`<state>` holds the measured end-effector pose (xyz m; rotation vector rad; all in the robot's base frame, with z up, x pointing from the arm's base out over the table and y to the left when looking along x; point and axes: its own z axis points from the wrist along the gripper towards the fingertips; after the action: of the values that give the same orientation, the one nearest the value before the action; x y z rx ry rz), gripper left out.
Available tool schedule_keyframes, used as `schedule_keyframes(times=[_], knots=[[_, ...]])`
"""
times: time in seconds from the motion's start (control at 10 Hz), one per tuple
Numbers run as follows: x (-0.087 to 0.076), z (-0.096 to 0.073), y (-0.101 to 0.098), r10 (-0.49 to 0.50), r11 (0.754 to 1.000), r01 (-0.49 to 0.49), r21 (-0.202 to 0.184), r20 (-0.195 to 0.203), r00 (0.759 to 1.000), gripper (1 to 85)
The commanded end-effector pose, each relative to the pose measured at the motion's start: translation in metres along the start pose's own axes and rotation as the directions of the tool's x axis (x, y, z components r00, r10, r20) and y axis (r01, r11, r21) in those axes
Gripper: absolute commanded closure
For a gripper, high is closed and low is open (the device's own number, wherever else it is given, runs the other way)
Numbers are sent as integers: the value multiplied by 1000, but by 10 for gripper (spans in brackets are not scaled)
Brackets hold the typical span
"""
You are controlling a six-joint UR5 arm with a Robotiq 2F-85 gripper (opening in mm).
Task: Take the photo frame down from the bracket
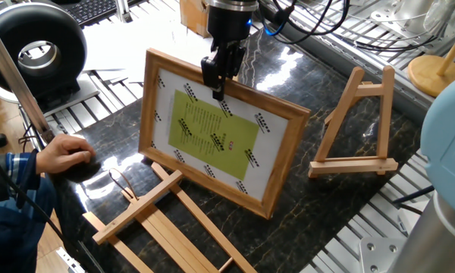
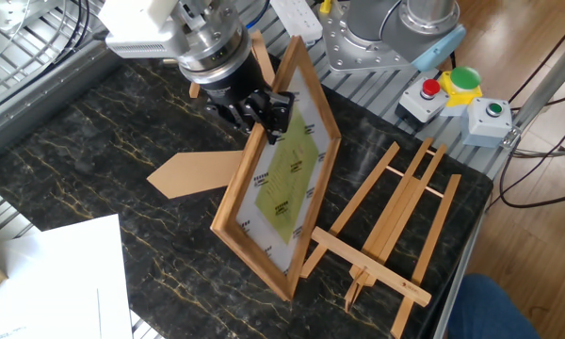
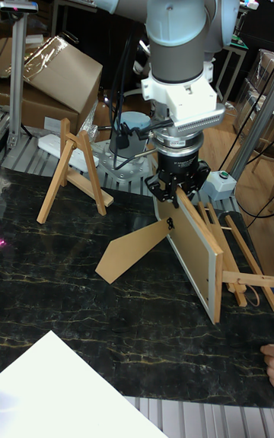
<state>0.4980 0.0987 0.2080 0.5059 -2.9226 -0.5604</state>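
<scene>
The photo frame [image 1: 216,130] is light wood with a white mat and a yellow-green sheet. It stands tilted over the dark marble table, well left of the bracket [image 1: 355,129], an empty A-shaped easel. My gripper [image 1: 218,80] is shut on the frame's top rail. From the other side the gripper [image 2: 268,111] pinches the same rail of the frame [image 2: 282,188], and the frame's wooden back prop [image 2: 193,172] sticks out behind. In the tall view the gripper [image 3: 173,206] holds the frame [image 3: 199,255], and the bracket [image 3: 72,172] stands far left. I cannot tell whether the lower edge touches the table.
A longer slatted easel [image 1: 167,227] with a wire loop lies flat just in front of the frame. A person's hand [image 1: 64,152] rests at the table's left edge. White paper [image 2: 56,273] covers one corner. Button boxes [image 2: 461,85] sit beyond the table.
</scene>
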Motion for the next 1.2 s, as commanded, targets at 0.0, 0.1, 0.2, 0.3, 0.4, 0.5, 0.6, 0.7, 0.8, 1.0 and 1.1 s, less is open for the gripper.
schedule_keyframes(times=[0.0, 0.1, 0.2, 0.3, 0.4, 0.5, 0.6, 0.7, 0.8, 1.0, 1.1], knots=[[-2, 2, -7, -16, 1000, 16, 3, 24, 1000, 847], [0, 3, -11, -25, 1000, 24, 10, 25, 999, 847], [1, 3, -14, -27, 1000, 26, 17, 24, 999, 847], [2, 3, -17, -28, 999, 28, 25, 21, 999, 847], [2, 4, -18, -29, 999, 28, 26, 24, 999, 847], [3, 4, -18, -29, 999, 28, 25, 24, 999, 847], [3, 4, -18, -27, 999, 26, 26, 24, 999, 847], [4, 4, -20, -26, 999, 25, 33, 20, 999, 847], [4, 4, -21, -27, 999, 26, 36, 19, 999, 847], [-1, 3, -37, -62, 993, 59, 100, 33, 998, 847], [-4, 1, -50, -94, 985, 88, 149, 38, 995, 847]])
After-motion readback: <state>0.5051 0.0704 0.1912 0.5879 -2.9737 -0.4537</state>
